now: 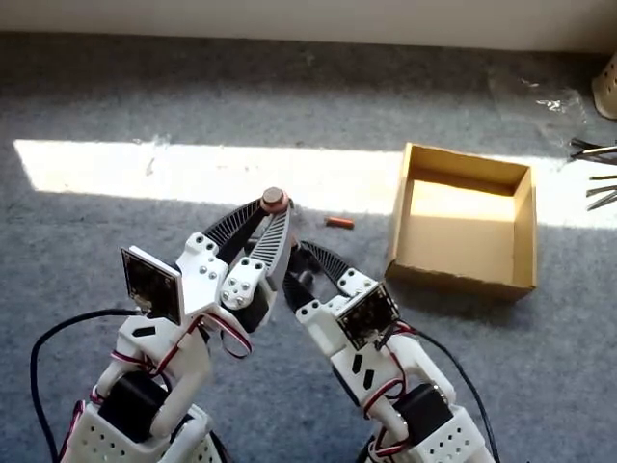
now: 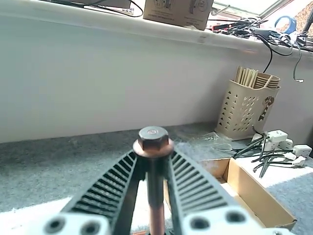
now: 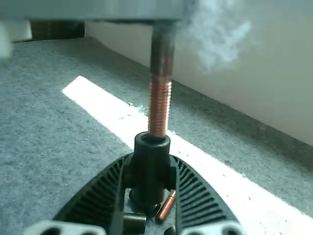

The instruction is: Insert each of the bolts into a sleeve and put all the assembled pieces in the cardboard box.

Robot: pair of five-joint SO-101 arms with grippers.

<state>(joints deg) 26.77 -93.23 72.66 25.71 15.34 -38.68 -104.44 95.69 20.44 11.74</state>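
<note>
The bolt stands upright with its hex head up, clamped just under the head between the fingers of the left gripper. The right wrist view gives its other end: the copper thread comes straight down to the mouth of the black sleeve and seems to sit just inside it. The right gripper is closed around that sleeve and holds it upright above the carpet.

From above, the bolt head shows at the tips of the left gripper. The right gripper sits just beside and under it, and the sleeve is hidden there.

Between the right gripper's fingers, a short copper piece and a dark cylinder lie on the carpet below. In the high view a loose bolt lies just outside the sunlit strip, between the grippers and the cardboard box. I cannot tell whether it is the same copper piece.

The box is open and well apart from both grippers. The left wrist view shows its corner, and behind it a slotted basket against the wall.
</note>
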